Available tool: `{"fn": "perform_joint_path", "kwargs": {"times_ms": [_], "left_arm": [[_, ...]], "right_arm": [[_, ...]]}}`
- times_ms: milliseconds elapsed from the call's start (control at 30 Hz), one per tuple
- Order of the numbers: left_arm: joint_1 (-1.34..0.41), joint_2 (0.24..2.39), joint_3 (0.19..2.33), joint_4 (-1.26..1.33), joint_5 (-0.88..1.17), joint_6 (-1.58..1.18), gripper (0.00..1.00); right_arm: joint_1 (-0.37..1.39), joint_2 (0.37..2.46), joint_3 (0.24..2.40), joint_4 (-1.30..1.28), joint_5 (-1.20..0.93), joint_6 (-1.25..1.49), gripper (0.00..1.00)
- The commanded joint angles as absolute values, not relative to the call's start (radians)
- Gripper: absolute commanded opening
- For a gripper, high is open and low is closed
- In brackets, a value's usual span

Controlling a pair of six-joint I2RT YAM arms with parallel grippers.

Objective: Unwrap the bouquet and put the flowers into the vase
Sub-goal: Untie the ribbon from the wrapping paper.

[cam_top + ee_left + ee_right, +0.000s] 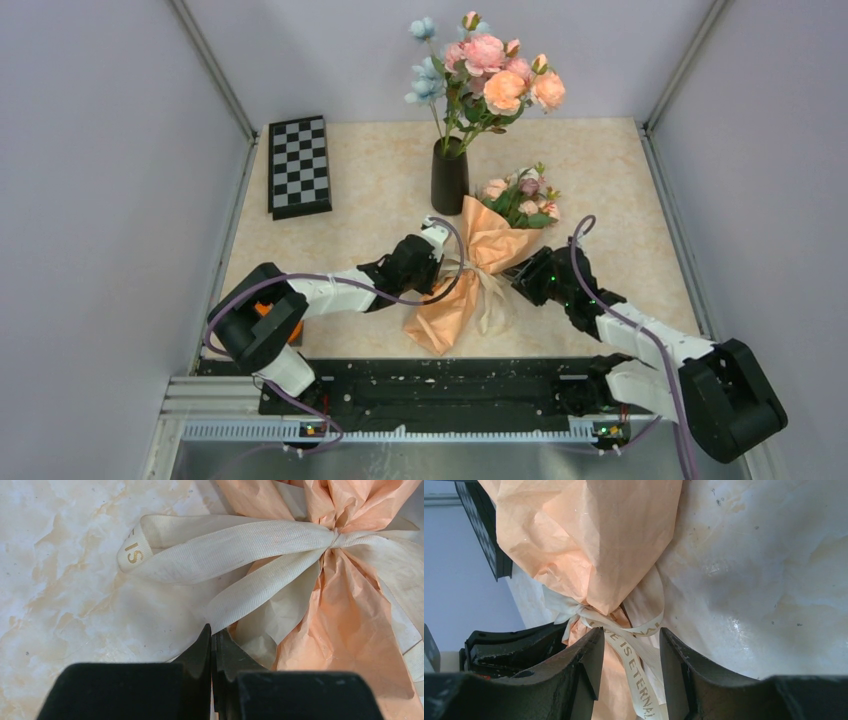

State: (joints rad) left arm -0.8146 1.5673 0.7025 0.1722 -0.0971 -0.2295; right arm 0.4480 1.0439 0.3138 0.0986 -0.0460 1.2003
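The bouquet (487, 250) lies on the table, its peach paper cone (350, 615) tied with a cream ribbon (240, 545). Its flowers (522, 200) point toward the back, beside the black vase (449, 182). From the left side, my left gripper (445, 258) (212, 630) is shut, and one ribbon tail runs into its tips. Over on the right, my right gripper (522, 275) (631, 632) is open. A printed ribbon tail (636, 675) and the paper neck lie between its fingers, just below the knot (583, 611).
A taller pink, orange and pale-blue bunch (490, 80) stands in the vase. A folded checkerboard (299, 165) lies at the back left. Grey walls close in both sides and the back.
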Motion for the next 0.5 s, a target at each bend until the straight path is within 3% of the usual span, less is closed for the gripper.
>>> {"fn": "perform_joint_path", "kwargs": {"times_ms": [0, 467], "left_arm": [[-0.812, 1.533, 0.691, 0.207, -0.086, -0.222, 0.00], [-0.812, 1.540, 0.695, 0.209, -0.078, -0.228, 0.00]], "right_arm": [[0.439, 1.065, 0.314, 0.153, -0.038, 1.219, 0.46], [0.439, 1.152, 0.279, 0.243, -0.062, 1.257, 0.45]]}}
